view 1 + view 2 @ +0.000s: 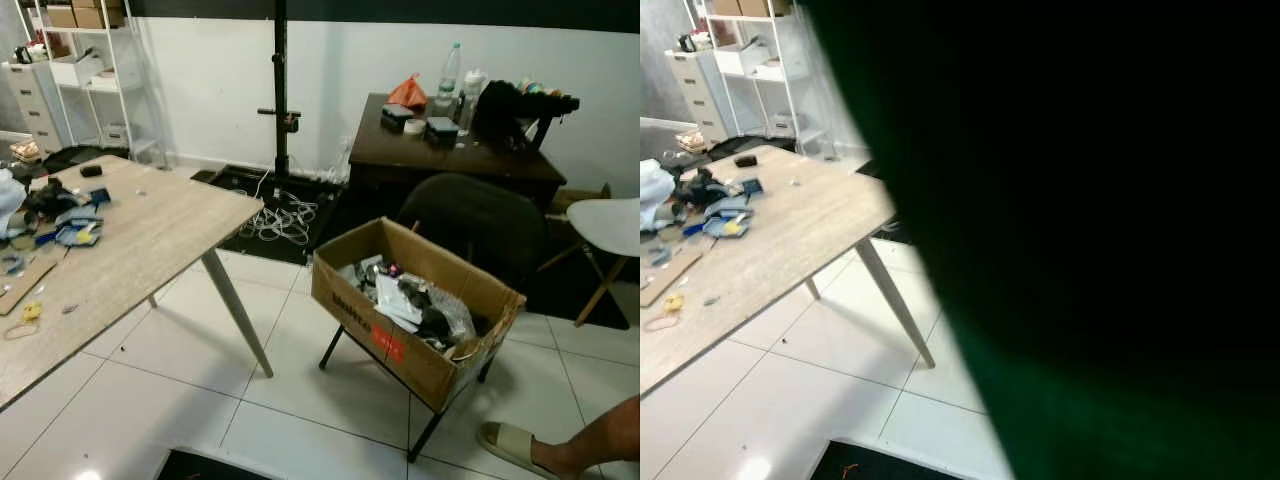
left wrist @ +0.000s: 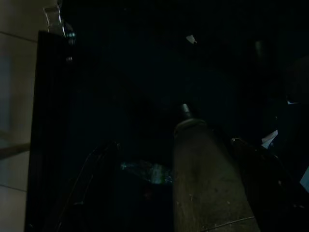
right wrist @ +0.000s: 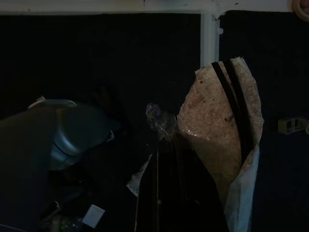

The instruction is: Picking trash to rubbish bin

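A pale crumpled wrapper [image 3: 227, 140] is being held clamped in the right gripper [image 3: 234, 101], with the cardboard box [image 1: 410, 310] of trash lying ahead, right of the wooden table [image 1: 150, 240]; the left gripper's jaw state cannot be told.

- I see a cluttered home workroom or small office with a white tiled floor [image 1: 180, 370].
- A pale wood counter [image 1: 150, 235] carries scattered odds and ends.
- White shelving [image 1: 95, 75], a dark desk [image 1: 450, 160] with bottles, tangled cables [image 1: 280, 215] and a cardboard box [image 1: 410, 305] of trash.

The right gripper [image 3: 169, 159] hangs low, its jaws clamping something.
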Robot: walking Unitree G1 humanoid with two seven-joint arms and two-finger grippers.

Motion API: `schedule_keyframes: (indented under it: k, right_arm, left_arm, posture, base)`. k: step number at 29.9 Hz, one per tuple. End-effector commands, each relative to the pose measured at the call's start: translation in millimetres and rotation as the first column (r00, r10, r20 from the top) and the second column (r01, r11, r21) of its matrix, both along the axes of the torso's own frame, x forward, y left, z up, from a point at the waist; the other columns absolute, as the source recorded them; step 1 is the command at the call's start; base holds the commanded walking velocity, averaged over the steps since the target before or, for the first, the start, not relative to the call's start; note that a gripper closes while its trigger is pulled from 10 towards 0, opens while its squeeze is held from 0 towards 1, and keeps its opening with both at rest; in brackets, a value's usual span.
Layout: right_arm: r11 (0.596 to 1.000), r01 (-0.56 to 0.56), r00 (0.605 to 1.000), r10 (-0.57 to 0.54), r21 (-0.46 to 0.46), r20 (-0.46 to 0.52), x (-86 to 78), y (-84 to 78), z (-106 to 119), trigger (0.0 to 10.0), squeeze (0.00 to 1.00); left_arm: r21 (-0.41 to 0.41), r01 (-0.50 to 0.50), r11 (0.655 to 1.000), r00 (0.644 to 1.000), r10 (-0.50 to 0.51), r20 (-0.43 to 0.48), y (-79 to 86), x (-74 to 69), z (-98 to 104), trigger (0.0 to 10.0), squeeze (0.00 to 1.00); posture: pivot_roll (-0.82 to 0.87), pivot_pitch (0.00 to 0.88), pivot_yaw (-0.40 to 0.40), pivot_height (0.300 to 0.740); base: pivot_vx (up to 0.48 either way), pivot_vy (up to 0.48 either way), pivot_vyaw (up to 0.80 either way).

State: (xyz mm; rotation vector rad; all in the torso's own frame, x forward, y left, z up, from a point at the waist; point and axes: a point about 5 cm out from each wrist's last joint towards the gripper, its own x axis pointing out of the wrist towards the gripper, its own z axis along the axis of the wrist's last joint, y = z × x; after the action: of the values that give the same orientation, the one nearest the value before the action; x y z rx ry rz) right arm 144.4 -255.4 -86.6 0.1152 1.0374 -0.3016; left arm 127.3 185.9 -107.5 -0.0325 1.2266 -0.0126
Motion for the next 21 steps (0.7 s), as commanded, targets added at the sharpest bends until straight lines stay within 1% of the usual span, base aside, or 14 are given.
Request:
schedule_keyframes:
  k: [1,11,13,18,21]
  right_arm:
    - [1.0,0.003,1.0,-0.003,0.007,0.0,-1.0,0.7,-0.6,10.0,0.0]
    - [1.0,0.004,1.0,-0.004,0.007,-0.003,-1.0,0.8,-0.6,10.0,0.0]
    - [1.0,-0.004,1.0,0.004,0.005,-0.01,-1.4,1.1,-0.9,10.0,0.0]
    - [1.0,0.004,1.0,-0.004,0.013,-0.005,-1.8,1.9,-1.3,10.0,0.0]
    - [1.0,0.006,1.0,-0.006,0.014,-0.001,-1.6,2.2,-1.3,10.0,0.0]
  left_arm:
    - [-0.001,0.005,1.0,1.0,-0.005,-0.003,-0.3,-0.4,-0.2,10.0,0.0]
    - [-0.001,0.002,1.0,1.0,-0.002,-0.003,-0.6,-0.8,-0.3,10.0,0.0]
    - [-0.004,-0.027,1.0,1.0,0.027,-0.007,-0.5,-1.5,-0.6,10.0,0.0]
    - [0.003,-0.026,1.0,1.0,0.026,-0.011,0.2,-1.4,-0.6,10.0,0.0]
    - [0.001,-0.026,1.0,1.0,0.026,-0.009,0.2,-1.3,-0.5,10.0,0.0]
  posture:
    - [-0.16,0.067,0.026,0.74]
    - [-0.16,0.068,0.026,0.74]
    - [-0.16,0.069,0.027,0.74]
    - [-0.16,0.07,0.028,0.74]
    - [-0.16,0.071,0.029,0.74]
  base:
    - [0.48,0.0,0.0]
    - [0.455,0.0,0.0]
    - [0.0,0.0,-0.79]
    - [0.0,0.0,-0.8]
    - [0.0,0.0,0.0]
